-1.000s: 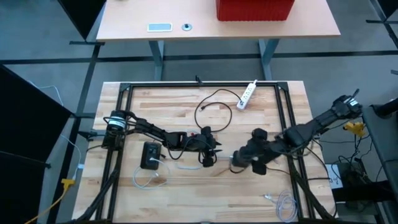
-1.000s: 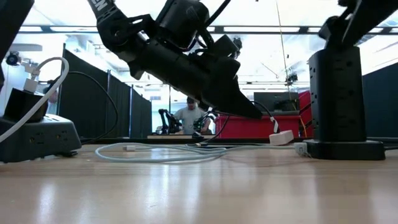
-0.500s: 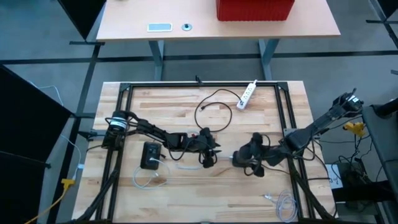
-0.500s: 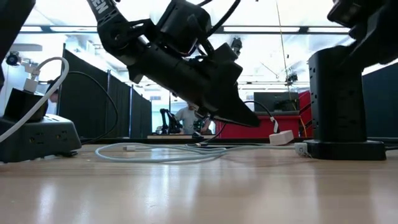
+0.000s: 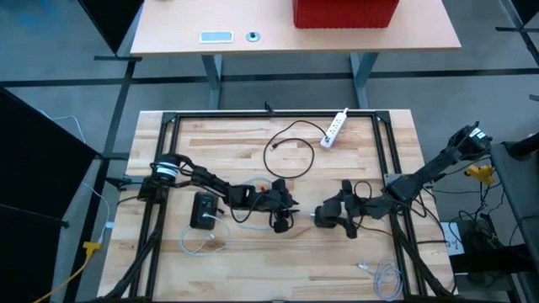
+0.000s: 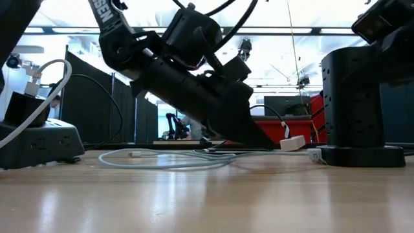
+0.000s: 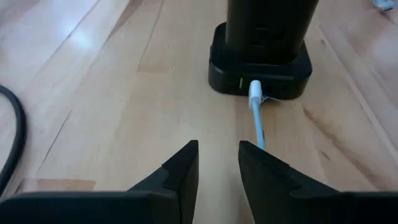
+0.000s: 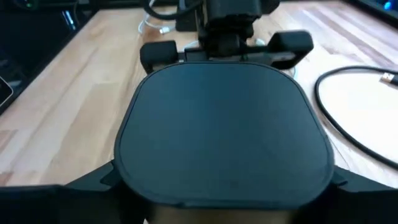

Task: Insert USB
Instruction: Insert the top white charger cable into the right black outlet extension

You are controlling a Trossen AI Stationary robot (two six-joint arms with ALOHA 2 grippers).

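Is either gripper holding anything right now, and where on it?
The right gripper straddles the black charging tower, a finger on either side of its top. The left gripper is open and empty; the white USB plug sits in the tower's base ahead of it.

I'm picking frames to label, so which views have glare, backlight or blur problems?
Low view: bright ceiling light behind turns the left arm and the black tower into silhouettes, and the near table top is soft with sheen. Left wrist view: window glare on the wood; white USB plug reads clearly. Right wrist view: the tower top fills the frame, background soft. High view: even light.
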